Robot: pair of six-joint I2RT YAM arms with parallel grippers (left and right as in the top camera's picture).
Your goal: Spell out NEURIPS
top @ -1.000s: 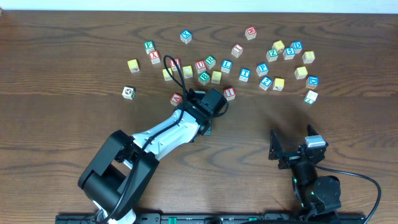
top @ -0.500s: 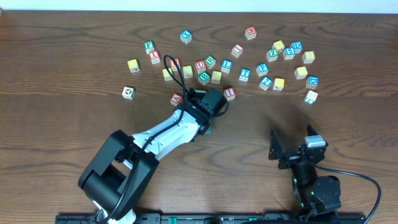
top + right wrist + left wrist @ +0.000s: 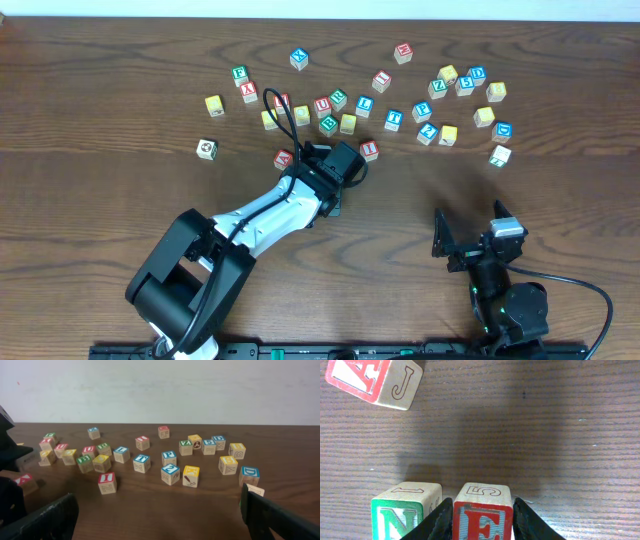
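Well short of halfway, at a guess: two letters of seven in place, or nearly. Grips the E cube (image 3: 482, 520) with the left gripper (image 3: 482, 505), fingers (image 3: 438, 522) narrowed onto both its sides, set on the table (image 3: 520, 435) or just off it; hard to tell which. Puts that E just right of the N cube (image 3: 405, 512), both letters upright and level toward the wrist camera, with one finger wedged in the slim gap, too tight to call touching or apart. Shows a red A cube (image 3: 367, 380) well beyond N, up and to the left, tilted and no part of the word. Hides N from the overhead view, so the rest only roughly placed. Leaves U, R, I, P and S to fetch from the scatter well beyond N: a red I cube (image 3: 369, 150) nearest, beyond and right of N; what reads as a red U cube (image 3: 322, 105) farther back; a blue P cube (image 3: 169, 456) farther right again; R and S not read for sure at this size. Holds nothing in the right gripper (image 3: 157, 497), spread wide, far to the right of N by the near edge. Next, most likely: let go of E, check the line with N, then reach for U
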